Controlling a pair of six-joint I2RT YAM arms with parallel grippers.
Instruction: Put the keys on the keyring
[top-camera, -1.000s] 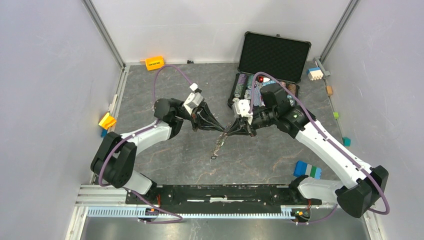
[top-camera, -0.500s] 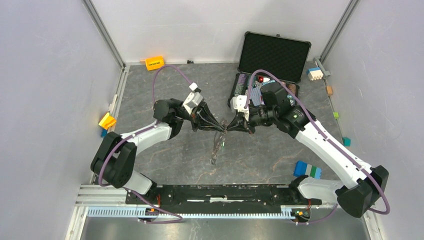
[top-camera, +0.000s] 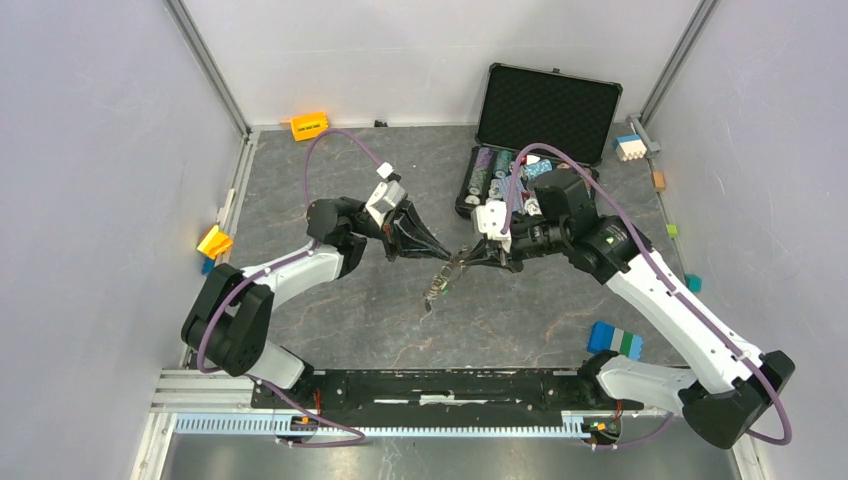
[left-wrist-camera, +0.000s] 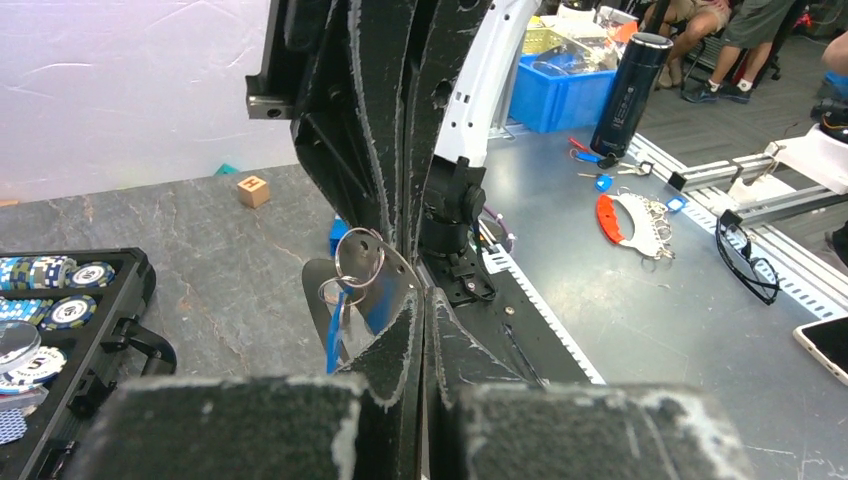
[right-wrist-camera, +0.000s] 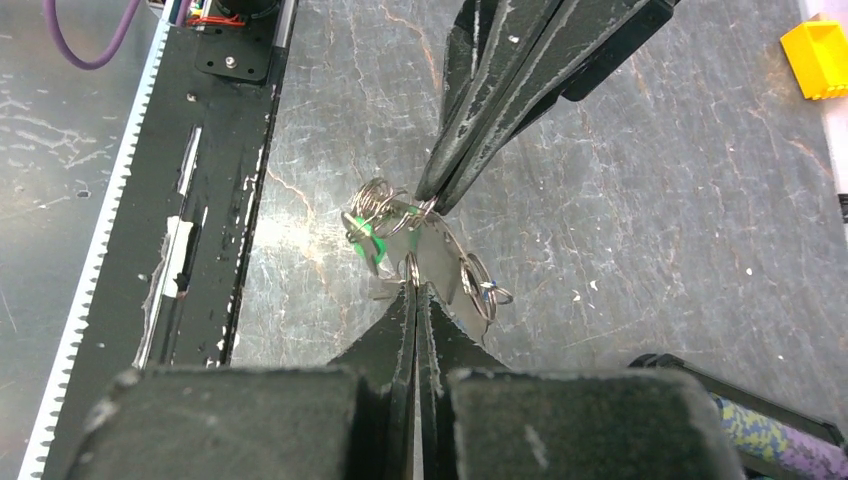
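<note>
Silver metal gathers at the middle of the top view: the silver keyring bunch (top-camera: 438, 283) of small split rings, with a little green tag (right-wrist-camera: 364, 236), hangs between the two claws over the grey marbled table (top-camera: 330, 170). The left arm rises from the lower left of the frame, bends at the elbow and points its left gripper (top-camera: 441, 254) rightward and slightly down. The right arm runs as a long white link from the lower right toward the centre, its wrist turned so the right gripper (top-camera: 466, 258) points left, below the open black case (top-camera: 545, 110). Both claws are clenched on the bunch, tips nearly meeting. In the right wrist view a flat silver metal piece (right-wrist-camera: 432, 250) sits pinched between them. Whether it is a key cannot be told, since the rings overlap and the fingers cover its edges. The lower end of the bunch is too small to judge against the table.
</note>
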